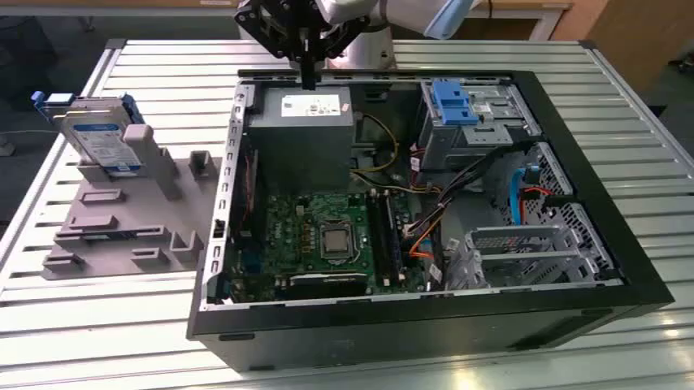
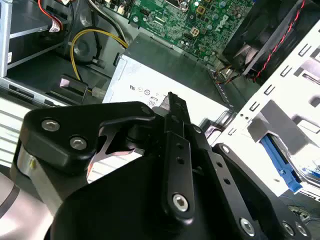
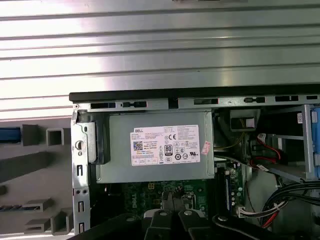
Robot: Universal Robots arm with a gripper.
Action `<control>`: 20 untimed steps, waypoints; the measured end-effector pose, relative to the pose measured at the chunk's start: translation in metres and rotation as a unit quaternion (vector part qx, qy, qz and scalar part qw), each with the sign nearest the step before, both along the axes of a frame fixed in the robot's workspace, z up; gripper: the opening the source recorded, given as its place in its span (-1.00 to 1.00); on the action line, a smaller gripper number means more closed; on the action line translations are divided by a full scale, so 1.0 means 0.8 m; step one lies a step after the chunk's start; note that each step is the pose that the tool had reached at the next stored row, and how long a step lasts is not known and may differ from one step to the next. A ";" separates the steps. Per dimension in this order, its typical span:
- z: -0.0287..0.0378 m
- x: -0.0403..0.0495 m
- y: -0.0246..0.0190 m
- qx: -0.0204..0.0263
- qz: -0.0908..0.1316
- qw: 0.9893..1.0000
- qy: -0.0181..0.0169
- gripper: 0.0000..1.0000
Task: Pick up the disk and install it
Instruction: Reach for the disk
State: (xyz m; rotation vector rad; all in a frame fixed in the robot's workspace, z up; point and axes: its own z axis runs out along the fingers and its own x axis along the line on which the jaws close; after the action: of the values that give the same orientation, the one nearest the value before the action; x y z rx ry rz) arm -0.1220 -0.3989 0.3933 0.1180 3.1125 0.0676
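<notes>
Disk [image 1: 96, 138]: stood upright in the grey fixture [image 1: 119, 219], well apart from the gripper, toward the exterior view's left. Gripper [image 1: 310, 81]: held just above the power supply [image 1: 301, 130] inside the opened computer case [image 1: 434, 325]; its fingers are pressed together, with nothing gripped.

A table [image 1: 607, 114] of ribbed silver metal slats spreads wide — soft light glares on its near edge. Behind it stands light-brown wooden furniture [image 1: 639, 41]; at the exterior view's left the floor [image 1: 28, 97] is dark.
</notes>
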 end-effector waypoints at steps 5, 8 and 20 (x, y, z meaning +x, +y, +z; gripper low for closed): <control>0.0000 0.000 0.0000 0.000 0.000 1.000 0.000 -0.79; 0.0000 0.000 0.0000 0.000 0.000 1.000 0.000 -0.79; 0.0000 -0.010 0.0000 0.000 0.000 1.000 0.000 -0.79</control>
State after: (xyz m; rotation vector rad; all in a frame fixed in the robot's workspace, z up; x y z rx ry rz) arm -0.1303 -0.3989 0.3933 0.1180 3.1125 0.0676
